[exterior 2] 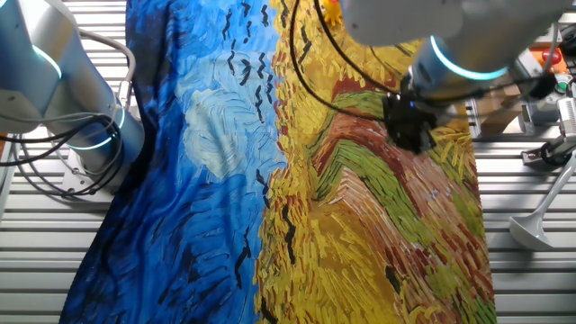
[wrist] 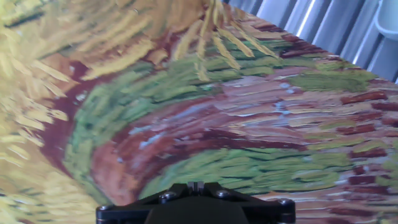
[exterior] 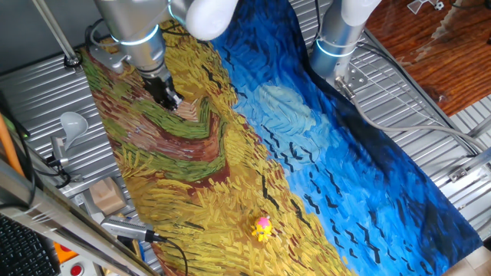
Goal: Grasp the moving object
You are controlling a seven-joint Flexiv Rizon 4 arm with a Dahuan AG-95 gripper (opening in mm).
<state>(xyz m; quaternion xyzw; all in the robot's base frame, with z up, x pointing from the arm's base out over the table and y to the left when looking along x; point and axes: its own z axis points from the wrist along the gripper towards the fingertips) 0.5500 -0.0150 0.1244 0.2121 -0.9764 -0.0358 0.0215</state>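
Gripper (exterior: 170,98) low over cloth (exterior: 322,153), above the green and brown curved strokes near the cloth's far end in one fixed view; fingers dark, close together there. In the other fixed view, gripper (exterior 2: 412,130) seen from above, mostly hidden under the arm's wrist, again over the green-brown band of cloth (exterior 2: 216,162). In hand view, the black fingers at the bottom edge, tips closed together, nothing between them to be seen; below, cloth (wrist: 205,118) blurred, green, brown and yellow strokes. Toy (exterior: 262,228) well apart from gripper, far down the cloth toward the near edge, on yellow strokes, pink top up, yellow legs under it. Not touching gripper. Toy at the top edge in the other fixed view, not to be made out in hand view. Beside the cloth, on the gripper's side, a grey spoon-shaped thing (exterior: 70,125) on slatted table (exterior: 34,92).
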